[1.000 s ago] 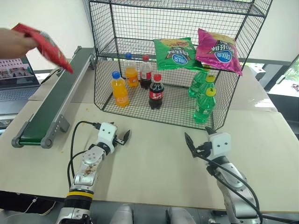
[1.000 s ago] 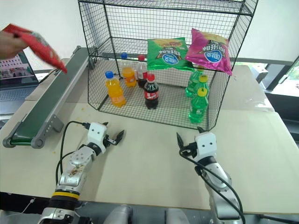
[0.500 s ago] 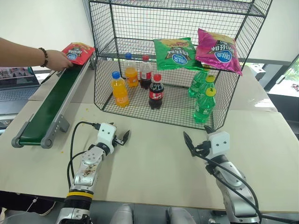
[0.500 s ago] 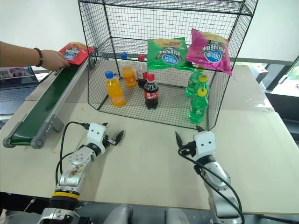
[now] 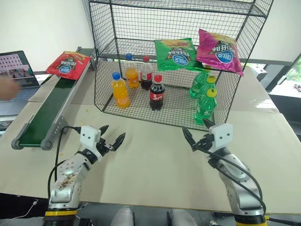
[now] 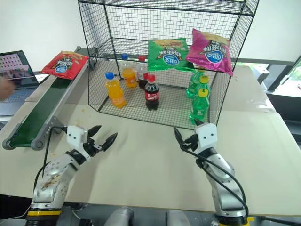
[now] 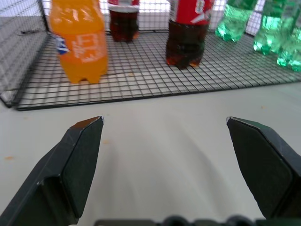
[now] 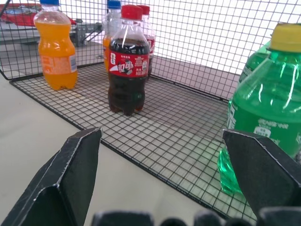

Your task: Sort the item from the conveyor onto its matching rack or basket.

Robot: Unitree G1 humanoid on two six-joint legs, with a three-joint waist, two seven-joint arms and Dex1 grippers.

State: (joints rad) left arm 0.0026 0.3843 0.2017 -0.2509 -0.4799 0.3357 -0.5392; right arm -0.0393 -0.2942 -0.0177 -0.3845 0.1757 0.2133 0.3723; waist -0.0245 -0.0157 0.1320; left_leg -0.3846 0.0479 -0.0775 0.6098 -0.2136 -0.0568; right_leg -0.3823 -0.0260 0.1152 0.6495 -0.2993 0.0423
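Crinkly red foil is your risk: the item [image 5: 67, 64] lies at the far end of the conveyor [image 5: 51, 106], overhanging its rail, and your left gripper [image 5: 112, 139] and right gripper [image 5: 193, 140], both open and empty, could pinch a loose corner.

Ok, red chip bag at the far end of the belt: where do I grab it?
Probably by the near edge of the red chip bag: it lies flat across the conveyor, overhanging the left rail. Come with the left gripper, jaws open, from the robot's side.

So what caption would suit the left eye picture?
Red chip bag waits on the conveyor; both grippers open before the rack.
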